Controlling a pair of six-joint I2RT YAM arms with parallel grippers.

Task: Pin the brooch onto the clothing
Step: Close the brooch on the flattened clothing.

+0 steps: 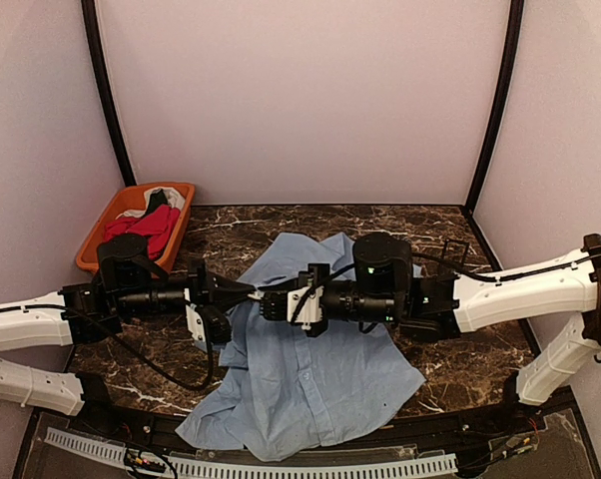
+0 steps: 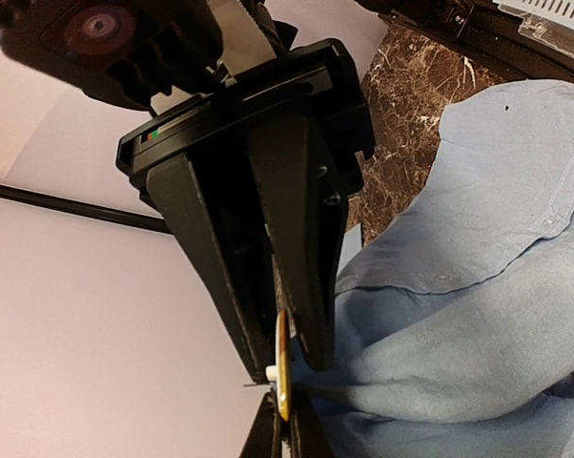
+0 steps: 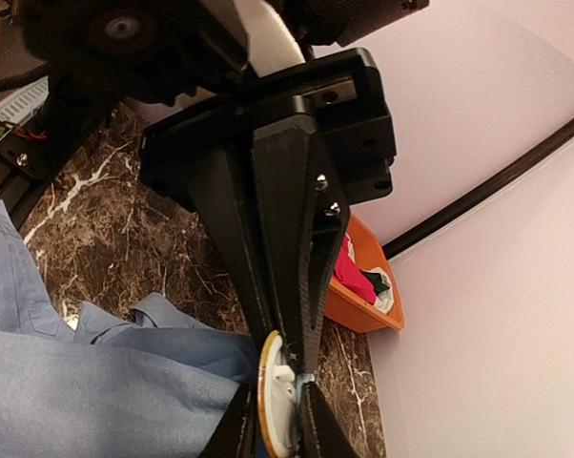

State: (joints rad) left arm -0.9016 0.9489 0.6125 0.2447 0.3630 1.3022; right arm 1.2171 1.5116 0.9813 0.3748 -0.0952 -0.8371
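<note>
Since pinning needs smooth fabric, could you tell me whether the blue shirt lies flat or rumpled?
Rumpled: the light blue shirt lies creased and bunched on the marble table.

I read the light blue button-up shirt (image 1: 310,379) as soft, matt, creased cloth. The dark brown, white-veined tabletop (image 1: 470,359) looks like polished stone. The small round brooch (image 3: 268,401) has a shiny gold-coloured rim. The orange bin (image 1: 181,225) looks like smooth plastic, and the black fingers (image 2: 297,239) look like matt plastic.
</note>
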